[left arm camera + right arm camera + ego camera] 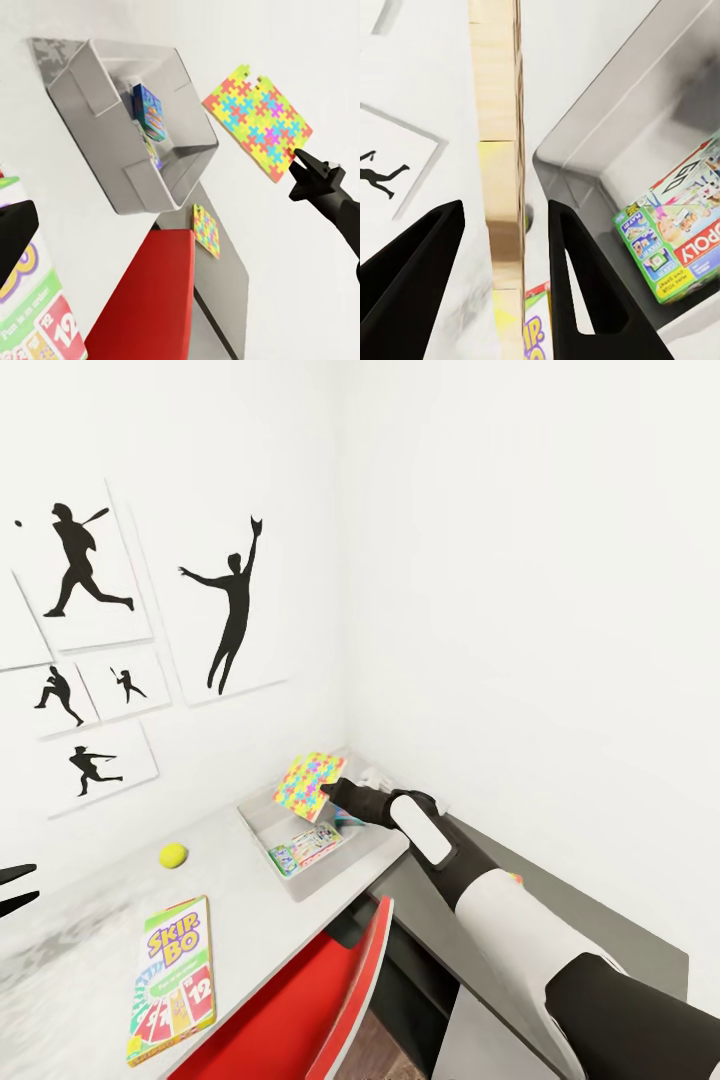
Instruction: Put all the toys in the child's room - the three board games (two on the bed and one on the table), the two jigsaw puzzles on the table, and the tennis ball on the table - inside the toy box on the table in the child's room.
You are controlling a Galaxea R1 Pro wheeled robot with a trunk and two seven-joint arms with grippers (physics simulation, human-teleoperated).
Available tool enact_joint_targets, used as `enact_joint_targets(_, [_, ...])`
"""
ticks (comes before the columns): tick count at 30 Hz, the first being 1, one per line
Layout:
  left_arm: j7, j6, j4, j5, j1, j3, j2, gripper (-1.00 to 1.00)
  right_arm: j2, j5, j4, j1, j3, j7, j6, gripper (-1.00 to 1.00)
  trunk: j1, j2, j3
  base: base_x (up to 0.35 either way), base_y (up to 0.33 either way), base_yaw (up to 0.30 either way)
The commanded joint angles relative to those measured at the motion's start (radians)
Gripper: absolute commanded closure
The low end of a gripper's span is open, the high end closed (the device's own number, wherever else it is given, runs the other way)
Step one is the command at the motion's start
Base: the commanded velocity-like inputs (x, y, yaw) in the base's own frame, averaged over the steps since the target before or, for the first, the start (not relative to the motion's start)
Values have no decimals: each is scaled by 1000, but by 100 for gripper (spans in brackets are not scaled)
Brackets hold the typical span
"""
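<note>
We hold one jigsaw puzzle (311,784) in our right pincer (332,791), pinched by its near edge — in the right wrist view the pale edge of the sheet runs straight up between the two dark fingers (412,285), though we cannot see them touch it. The puzzle stands tilted, nearly on edge, directly above the far end of the toy box (300,880), which sits at the table's (90,920) far right corner against the wall. Its flat face points toward the room, its long side up and away from the pincer. To drop it in, we judge the sheet must come down and lie flatter, aligned with the box's long axis. Inside the box lie the Monopoly game (690,225) and the smaller blue game (148,111). The tennis ball (173,854) and Skip-Bo (174,977) wait on the table, nearer our left pincer (15,888), which looks spread and empty. The second puzzle (206,229) lies on the lower dark section.
</note>
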Motion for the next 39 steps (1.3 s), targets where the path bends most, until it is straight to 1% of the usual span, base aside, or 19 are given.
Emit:
enact_joint_targets(1, [-5,11,0,-2,-1,0,1,-100,0,-9,-1,-1,1,-7,2,100,1,-2,-4,0,0,0])
enact_joint_targets(6, [-5,11,0,-2,-1,0,2,-100,0,-14,-1,-1,-2,-9,12,100,1,-2,-11,0,0,0])
enact_joint_targets(8, [-5,10,0,-2,-1,0,2,-100,0,-15,-1,-1,-11,-9,25,100,1,-2,-14,0,0,0])
enact_joint_targets(10, [-5,10,0,-1,-1,0,2,-100,0,-15,-1,-1,-23,-10,40,100,1,-2,-18,0,0,0])
enact_joint_targets(12, [-5,11,0,0,-1,1,5,-100,0,-16,-1,-2,-50,-12,69,100,1,-2,-21,0,0,0])
enact_joint_targets(15, [-5,10,0,0,-1,3,12,-100,0,-16,-1,-6,-76,-14,98,100,1,-2,-26,0,0,0])
enact_joint_targets(19, [-5,14,-2,-2,-3,9,18,-100,0,-15,-1,-14,-101,-18,127,100,1,-2,-32,0,0,0])
enact_joint_targets(21, [-5,21,-10,-1,-9,11,26,-100,0,-15,-1,-15,-105,-20,132,100,1,-2,-35,0,0,0])
enact_joint_targets(23, [-5,42,-18,-1,-21,11,49,-100,0,-16,-1,-16,-107,-22,135,100,1,-2,-39,0,0,0])
enact_joint_targets(25, [-5,57,-30,-1,-38,10,62,-100,0,-17,-1,-16,-108,-24,138,100,1,-2,-42,0,0,0])
enact_joint_targets(27, [-5,64,-58,-1,-51,7,67,-100,0,-19,-1,-16,-108,-25,142,100,1,-2,-45,0,0,6])
enact_joint_targets(31, [-5,70,-162,0,-66,-5,67,-100,0,-20,-1,-16,-110,-26,161,100,1,-2,-51,0,0,48])
enact_joint_targets(33, [-5,71,-186,0,-68,-11,66,-100,0,-21,-1,-16,-113,-28,166,100,1,-2,-55,0,0,68])
enact_joint_targets(39, [-5,71,-201,0,-70,-17,64,-100,0,-23,-1,-16,-116,-31,171,100,1,-2,-64,0,0,78])
